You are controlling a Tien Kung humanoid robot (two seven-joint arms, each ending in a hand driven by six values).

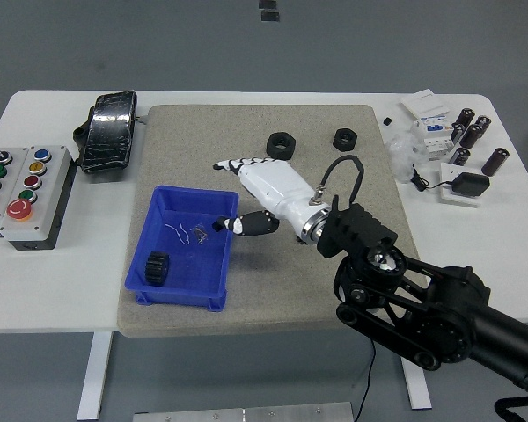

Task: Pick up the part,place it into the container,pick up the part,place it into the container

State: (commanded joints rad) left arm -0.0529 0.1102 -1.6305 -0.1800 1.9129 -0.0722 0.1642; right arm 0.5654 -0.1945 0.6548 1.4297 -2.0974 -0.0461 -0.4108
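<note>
Next, with the empty, spread right hand (246, 189), reach squarely over the small black gear on the mat before carrying it to the blue plastic bin (158, 195).

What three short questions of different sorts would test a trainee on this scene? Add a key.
1. True or false: the gear lies in the blue bin.
2. How many black nuts lie on the mat?
3. The right hand is: A) gripping the gear B) open, holding nothing C) pressing a button.

Key: 1 true. 2 two: the large nut and the small nut. 3 B.
</note>
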